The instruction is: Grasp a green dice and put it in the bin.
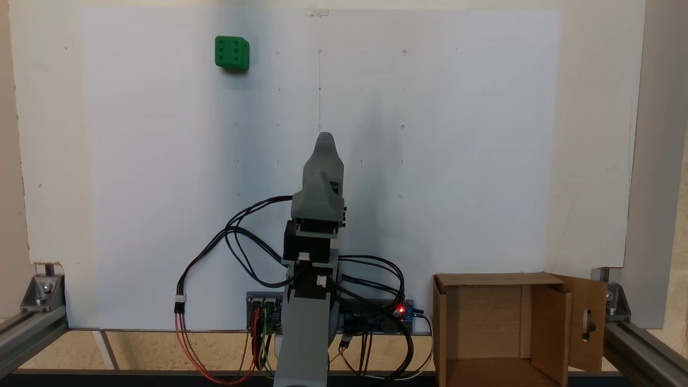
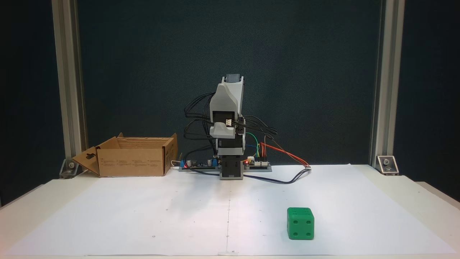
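Green dice (image 1: 232,52) looks light, stiff, prob. slick plastic w/ rounded edges — we'd pinch two flat opposite faces; fingers (image 1: 324,141) folded up, can't tell if open.

Lab/test rig: aluminium frame posts (image 2: 68,82), bare circuit boards (image 2: 257,163), white sheet w/ marked grid (image 1: 161,215).

My pincer (image 1: 324,141) was matt grey printed plastic. The small bright green plastic cube (image 1: 232,52), smooth and faintly satiny, sat on matt white paper (image 1: 430,161) covering the desk. The brown corrugated cardboard box (image 1: 500,328) looked dull and rough; the frame rails (image 1: 32,328) were brushed aluminium.
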Tool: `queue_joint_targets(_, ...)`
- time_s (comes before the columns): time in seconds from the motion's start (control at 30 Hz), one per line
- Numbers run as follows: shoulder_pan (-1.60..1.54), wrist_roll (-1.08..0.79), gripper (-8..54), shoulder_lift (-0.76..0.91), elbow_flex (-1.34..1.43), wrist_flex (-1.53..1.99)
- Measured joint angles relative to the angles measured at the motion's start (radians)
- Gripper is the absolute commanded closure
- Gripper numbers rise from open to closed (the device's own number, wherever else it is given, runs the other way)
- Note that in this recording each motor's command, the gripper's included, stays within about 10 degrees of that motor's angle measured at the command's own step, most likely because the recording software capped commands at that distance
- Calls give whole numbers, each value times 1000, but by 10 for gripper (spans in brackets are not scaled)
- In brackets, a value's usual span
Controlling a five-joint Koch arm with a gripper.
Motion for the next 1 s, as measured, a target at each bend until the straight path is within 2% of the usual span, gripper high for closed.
queue_joint_targets(0.13, 9, 0, 5, 0, 0, 115)
queue_joint_targets(1.0, 12, 0, 5, 0, 0, 118)
